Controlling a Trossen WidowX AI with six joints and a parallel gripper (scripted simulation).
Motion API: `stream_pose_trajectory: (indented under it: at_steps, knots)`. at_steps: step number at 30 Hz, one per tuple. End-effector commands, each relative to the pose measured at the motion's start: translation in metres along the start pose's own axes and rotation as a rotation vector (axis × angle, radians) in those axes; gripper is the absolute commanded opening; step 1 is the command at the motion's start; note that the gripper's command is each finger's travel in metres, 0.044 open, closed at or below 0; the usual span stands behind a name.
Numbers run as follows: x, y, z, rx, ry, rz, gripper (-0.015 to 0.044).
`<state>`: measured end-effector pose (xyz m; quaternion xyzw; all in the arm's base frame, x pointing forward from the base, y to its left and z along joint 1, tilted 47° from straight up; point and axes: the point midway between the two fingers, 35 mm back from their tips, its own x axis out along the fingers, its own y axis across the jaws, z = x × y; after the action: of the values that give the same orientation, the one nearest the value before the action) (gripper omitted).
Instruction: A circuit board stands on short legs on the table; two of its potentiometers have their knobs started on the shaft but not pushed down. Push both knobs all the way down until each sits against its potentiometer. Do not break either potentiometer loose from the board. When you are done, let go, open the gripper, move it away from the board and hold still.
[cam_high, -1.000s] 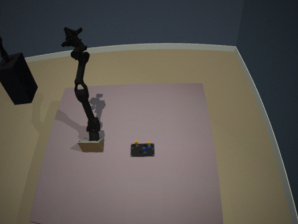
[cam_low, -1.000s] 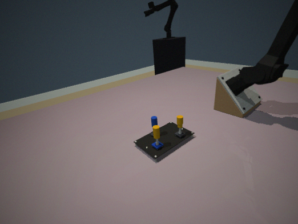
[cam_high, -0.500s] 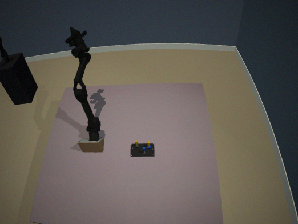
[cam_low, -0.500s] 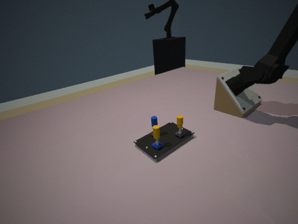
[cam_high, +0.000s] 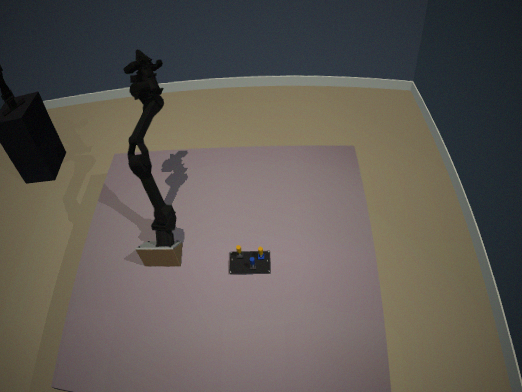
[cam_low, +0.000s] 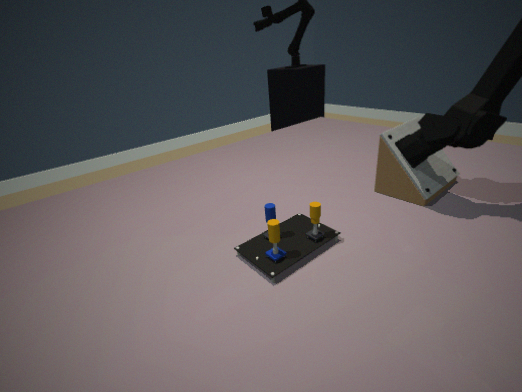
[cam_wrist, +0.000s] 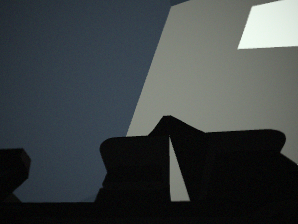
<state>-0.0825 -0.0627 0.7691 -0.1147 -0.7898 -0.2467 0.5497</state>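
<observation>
The dark circuit board (cam_high: 240, 268) (cam_low: 252, 248) stands on short legs on the table. One yellow knob (cam_high: 260, 249) (cam_low: 273, 231) is upright over a blue potentiometer (cam_low: 275, 255), with grey shaft showing between them. A second yellow knob (cam_high: 238, 248) (cam_low: 315, 212) is upright over a dark potentiometer (cam_low: 315, 235), with shaft also showing below it. A blue knob (cam_high: 252, 260) (cam_low: 270, 212) stands above the board; its lower part is partly hidden in the exterior view. My gripper (cam_high: 139, 52) (cam_wrist: 166, 119) is shut and empty, raised high and far from the board.
The arm's wedge-shaped base (cam_high: 162, 256) (cam_low: 397, 177) stands beside the board. Another dark arm (cam_low: 300, 35) stands on a black block (cam_high: 35, 140) (cam_low: 297, 97) in the background. The pinkish table mat (cam_high: 300, 325) (cam_low: 150, 300) lies under the board.
</observation>
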Motion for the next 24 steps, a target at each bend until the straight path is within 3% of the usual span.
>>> stream_pose_trajectory:
  at_steps: [1, 16, 24]
  knots:
    - [-0.004, 0.029, 0.003, 0.027, -0.005, 0.076, 0.0]
    - [-0.041, 0.145, 0.005, 0.117, -0.003, 0.418, 0.0]
    - [-0.055, 0.166, -0.004, 0.035, 0.016, 0.475, 0.0]
